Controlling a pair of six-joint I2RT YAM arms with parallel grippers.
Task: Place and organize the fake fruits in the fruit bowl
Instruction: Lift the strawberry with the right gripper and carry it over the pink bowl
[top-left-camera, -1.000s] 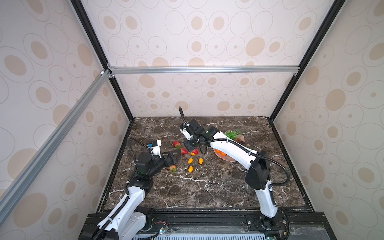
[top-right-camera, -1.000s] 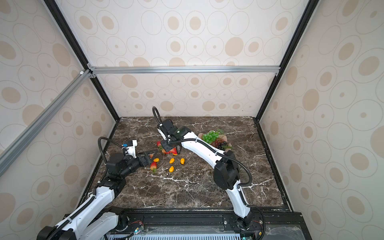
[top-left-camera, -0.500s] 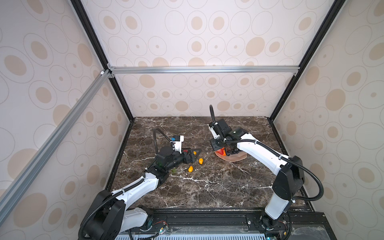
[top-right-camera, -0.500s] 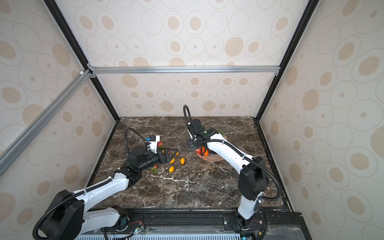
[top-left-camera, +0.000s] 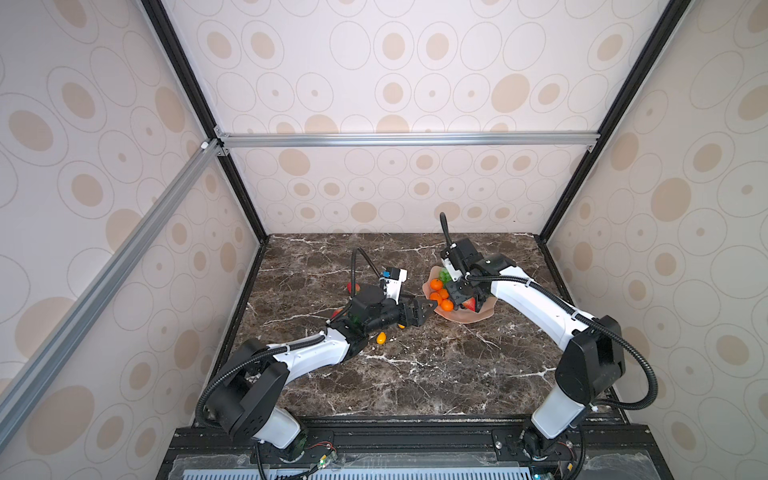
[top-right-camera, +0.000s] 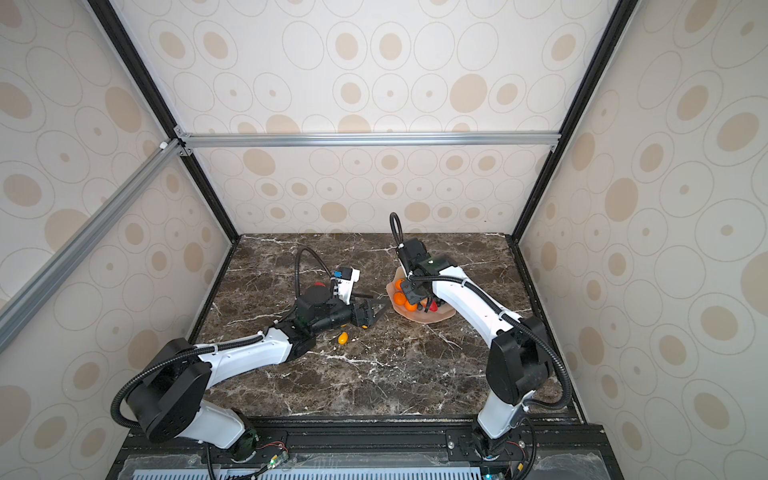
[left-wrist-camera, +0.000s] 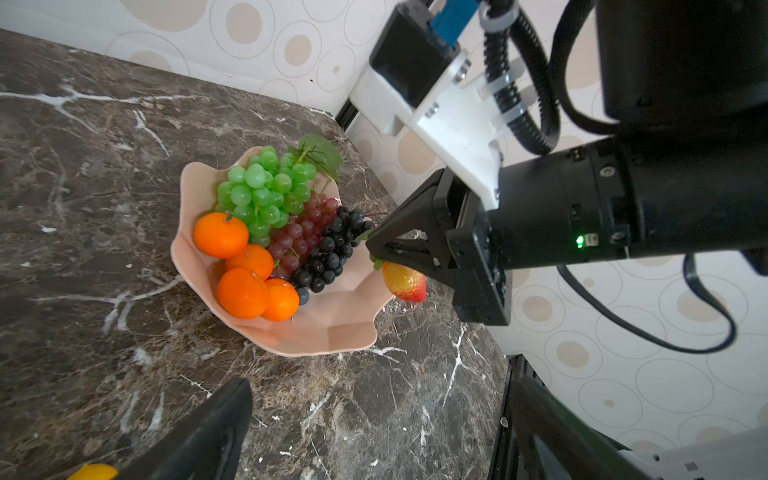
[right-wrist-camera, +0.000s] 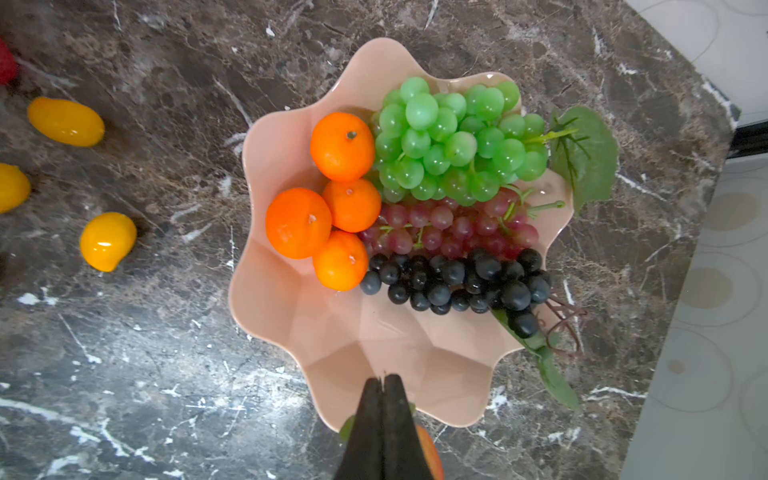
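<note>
Grape bunches (right-wrist-camera: 449, 232) and four tangerines (right-wrist-camera: 299, 222) sit in your fruit bowl (right-wrist-camera: 291, 316). Your right gripper (right-wrist-camera: 384, 386) is pinched on a strawberry (left-wrist-camera: 405, 282), seemingly by its leaves, above the rim; your left gripper (top-left-camera: 428, 311) gapes empty. Kumquats (right-wrist-camera: 108, 241) wait on the tabletop (right-wrist-camera: 124, 374).

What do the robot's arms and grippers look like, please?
The left arm and right arm share glossy white shells and black joint housings, with black corrugated cables alongside. The left gripper and right gripper are black, with triangular open-framed fingers. A green light glows at the right wrist.
</note>
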